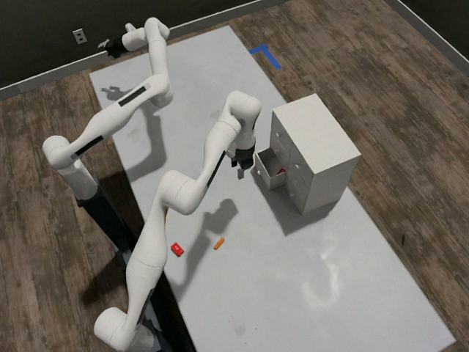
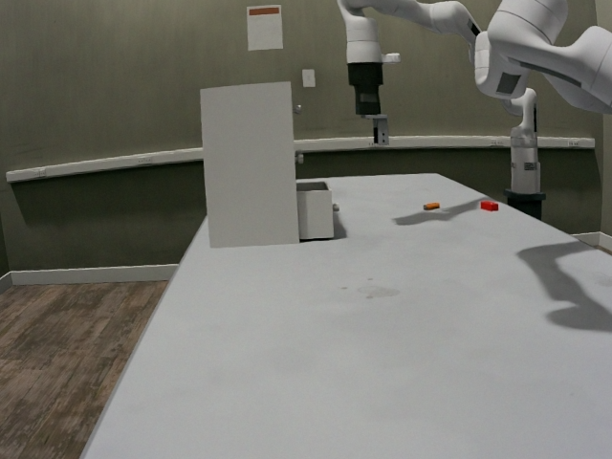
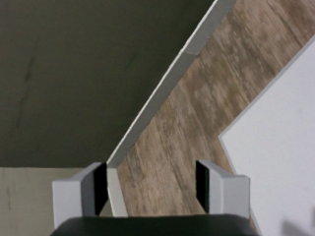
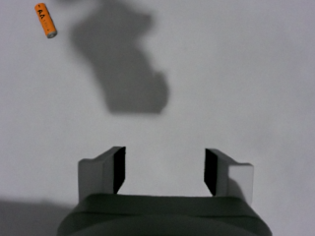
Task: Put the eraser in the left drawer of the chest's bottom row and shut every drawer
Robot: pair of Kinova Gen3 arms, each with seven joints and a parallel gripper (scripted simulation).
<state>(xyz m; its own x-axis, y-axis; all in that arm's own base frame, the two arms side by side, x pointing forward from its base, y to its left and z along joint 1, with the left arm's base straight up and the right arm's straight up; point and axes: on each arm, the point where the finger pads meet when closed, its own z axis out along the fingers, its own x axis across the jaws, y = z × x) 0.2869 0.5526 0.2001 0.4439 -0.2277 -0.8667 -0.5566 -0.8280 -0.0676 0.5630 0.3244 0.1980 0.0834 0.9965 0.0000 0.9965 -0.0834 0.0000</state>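
The white chest (image 1: 316, 132) (image 2: 250, 167) has its bottom-row left drawer (image 1: 264, 177) (image 2: 316, 214) pulled out. A small red thing (image 1: 281, 171) lies inside that drawer, partly hidden by its wall; I cannot tell its shape. A red block (image 1: 176, 248) (image 2: 489, 206) with pale marks lies on the table. I cannot tell for sure which of the two is the eraser. My right gripper (image 1: 237, 169) (image 2: 380, 136) (image 4: 164, 164) is open and empty, pointing down, high above the table in front of the open drawer. My left gripper (image 1: 102, 44) (image 3: 152, 180) is open and empty, out past the table's far end.
An orange AA battery (image 1: 218, 243) (image 2: 431, 206) (image 4: 45, 21) lies on the table (image 1: 287, 287) (image 2: 345, 370), between the red block and the chest. The other drawers look shut. The right arm reaches over the table near the red block. The left arm is well away from the chest.
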